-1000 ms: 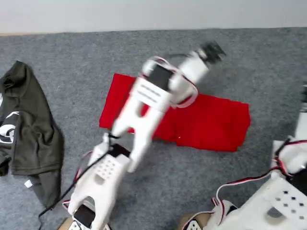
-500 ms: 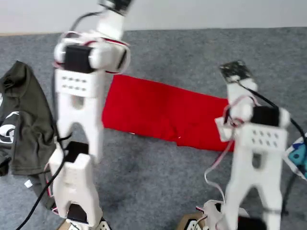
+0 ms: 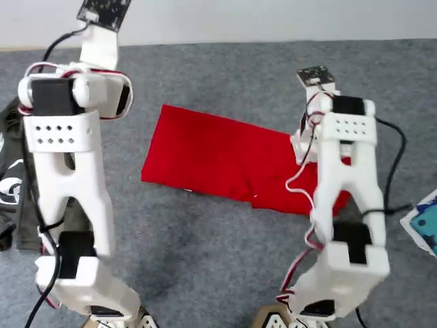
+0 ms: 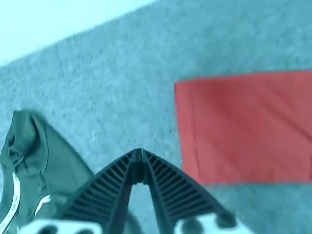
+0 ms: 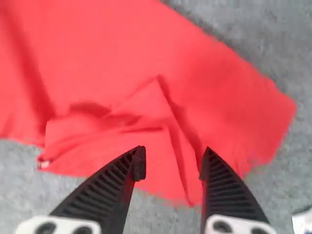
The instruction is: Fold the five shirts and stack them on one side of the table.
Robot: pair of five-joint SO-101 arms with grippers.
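Grey carpet (image 4: 122, 73) under your shut left claw (image 4: 139, 158) now, open right claw (image 5: 171, 156) moved over the red shirt (image 3: 212, 150), probably another fold.

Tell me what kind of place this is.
Probably a robot test bench rather than a home: a table covered in grey felt, a white left arm and right arm side by side at it, and a red shirt and dark green shirt laid out for folding.

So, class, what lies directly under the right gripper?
The red shirt, creased, lies beneath the open right gripper. What the shirt itself covers cannot be seen.
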